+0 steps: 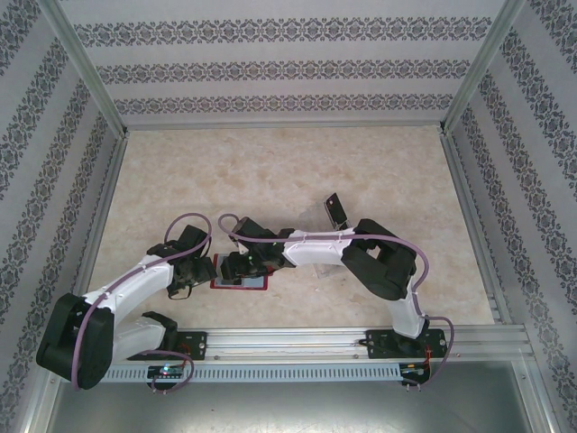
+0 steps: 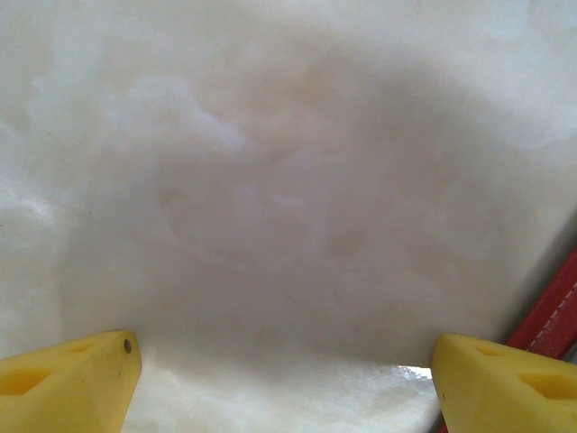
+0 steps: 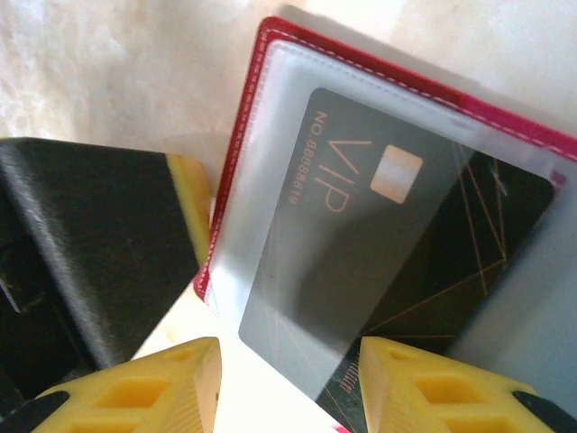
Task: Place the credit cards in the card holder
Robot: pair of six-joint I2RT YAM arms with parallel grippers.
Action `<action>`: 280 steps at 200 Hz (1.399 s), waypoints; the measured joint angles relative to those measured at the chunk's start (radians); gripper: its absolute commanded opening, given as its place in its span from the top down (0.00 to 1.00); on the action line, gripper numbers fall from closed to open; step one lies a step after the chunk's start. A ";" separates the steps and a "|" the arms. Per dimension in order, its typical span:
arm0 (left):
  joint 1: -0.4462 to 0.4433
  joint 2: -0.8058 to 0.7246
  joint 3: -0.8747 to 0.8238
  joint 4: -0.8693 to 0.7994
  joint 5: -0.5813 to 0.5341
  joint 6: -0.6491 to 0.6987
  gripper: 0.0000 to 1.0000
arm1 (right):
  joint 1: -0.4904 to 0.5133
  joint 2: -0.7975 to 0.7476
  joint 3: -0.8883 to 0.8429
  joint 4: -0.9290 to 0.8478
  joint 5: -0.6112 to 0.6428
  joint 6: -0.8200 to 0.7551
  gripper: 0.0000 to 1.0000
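Note:
The card holder (image 3: 248,117) lies open on the table, red with a clear pocket. A dark grey credit card (image 3: 361,244) marked VIP sits in that pocket, its lower corner sticking out. My right gripper (image 3: 288,388) hovers over that corner, open, with its yellow fingertips on either side of the card's edge and clear of it. In the top view the right gripper (image 1: 236,268) is above the card holder (image 1: 252,283). My left gripper (image 1: 200,273) stands open at the holder's left edge; its finger (image 3: 187,216) rests beside the red rim. Another credit card (image 1: 336,209) lies apart.
The left wrist view has bare pale table between the left gripper's (image 2: 284,388) spread fingertips, with the card holder's red edge (image 2: 552,316) at the right. Aluminium rails (image 1: 315,343) and patterned walls enclose the table. Open table lies behind the arms.

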 measured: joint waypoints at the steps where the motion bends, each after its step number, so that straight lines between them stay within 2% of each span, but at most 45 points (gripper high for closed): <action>1: 0.000 0.000 0.000 0.000 0.000 0.000 0.15 | 0.000 0.000 0.000 0.000 0.000 -0.001 0.54; 165: 0.000 0.009 0.001 0.002 0.000 0.000 0.15 | -0.001 -0.076 -0.065 -0.075 0.071 -0.028 0.55; 280: 0.000 0.016 0.004 0.002 0.000 0.000 0.15 | 0.000 -0.002 0.053 -0.132 0.051 -0.056 0.55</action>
